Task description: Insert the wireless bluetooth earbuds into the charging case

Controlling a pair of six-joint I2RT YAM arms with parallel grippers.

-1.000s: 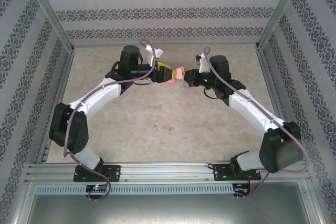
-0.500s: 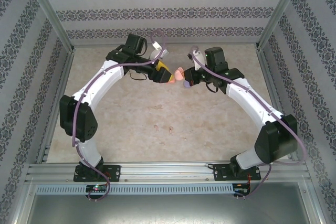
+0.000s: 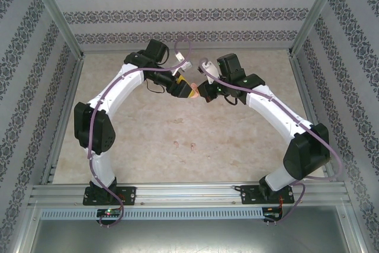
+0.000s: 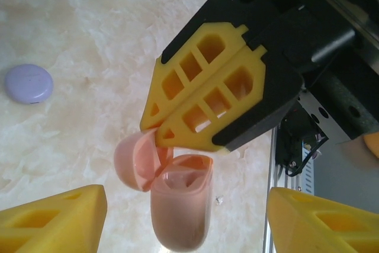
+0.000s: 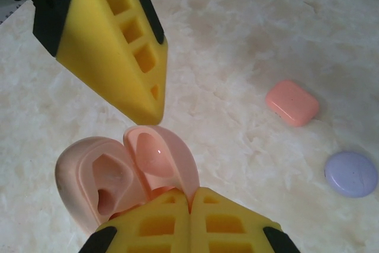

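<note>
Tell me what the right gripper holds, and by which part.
The right gripper pinches the open pale pink charging case by its lid, near the hinge.

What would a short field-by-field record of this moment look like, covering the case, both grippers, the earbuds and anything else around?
pink case: lid open, held off the table, sockets look empty
right gripper: shut on pink case near its hinge
left gripper: open, fingers either side of the case body
earbuds: two pale ones lying on the table
other items: coral-red case and purple case, both closed, on the table
</note>
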